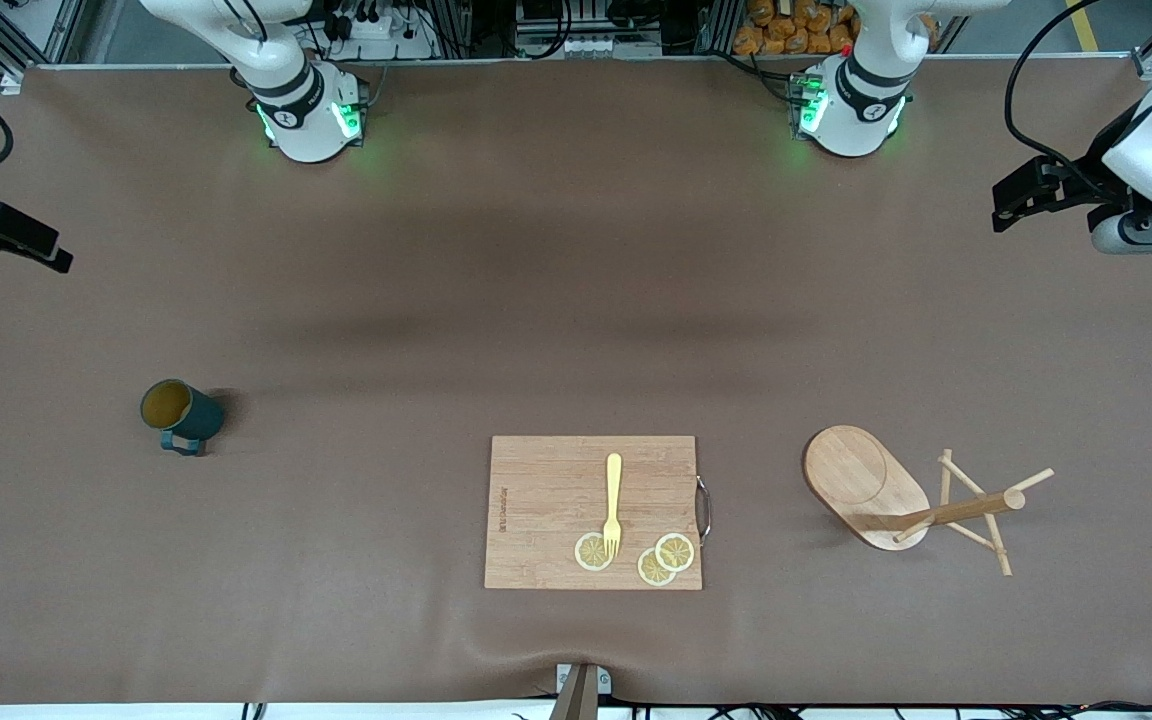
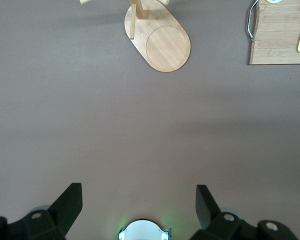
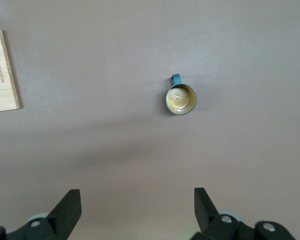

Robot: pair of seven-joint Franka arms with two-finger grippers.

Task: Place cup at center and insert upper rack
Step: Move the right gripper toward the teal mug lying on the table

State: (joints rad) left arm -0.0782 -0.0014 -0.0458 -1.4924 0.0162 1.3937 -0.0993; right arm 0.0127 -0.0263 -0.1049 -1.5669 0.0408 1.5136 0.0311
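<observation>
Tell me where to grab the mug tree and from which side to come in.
Grip the round central post of the mug tree, coming straight down from above. It stands upright, the post rising from its flat oval base, which lies on the table, so the post is probably the easiest part for fingers to span. Aim between the angled pegs to avoid snagging them.

Left arm: base at table's top edge, arm raised, reaching out past its own end of table, waiting. Left gripper (image 2: 135, 212) held high, pointing down, fingers (image 2: 67, 205) spread wide, nothing between jaws, bare tabletop below gap.

Right arm: base at top edge, raised toward its own end of table. Right gripper (image 3: 135, 212) high, facing down, fingers (image 3: 67, 207) wide apart, gap empty.
</observation>
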